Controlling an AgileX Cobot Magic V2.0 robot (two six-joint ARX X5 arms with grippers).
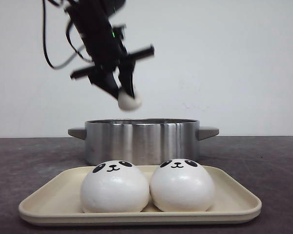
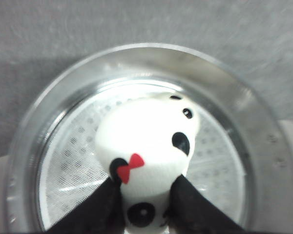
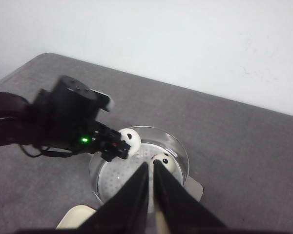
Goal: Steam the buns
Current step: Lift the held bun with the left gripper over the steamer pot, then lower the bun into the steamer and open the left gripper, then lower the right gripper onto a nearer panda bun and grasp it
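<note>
My left gripper (image 1: 123,92) is shut on a white panda bun (image 1: 130,102) and holds it in the air above the steel pot (image 1: 141,139). In the left wrist view this bun (image 2: 144,146) has a red bow on one ear and sits between the black fingers (image 2: 105,207), over the pot's perforated steamer floor (image 2: 68,165). A second bun (image 3: 165,163) lies inside the pot. Two more buns (image 1: 115,187) (image 1: 182,185) rest side by side on the cream tray (image 1: 49,202). My right gripper (image 3: 150,165) is shut and empty, high above the pot.
The pot has handles on both sides (image 1: 208,131) and stands behind the tray on the dark grey table (image 1: 273,165). A white wall closes the back. The left arm's cables (image 1: 51,53) hang at the upper left.
</note>
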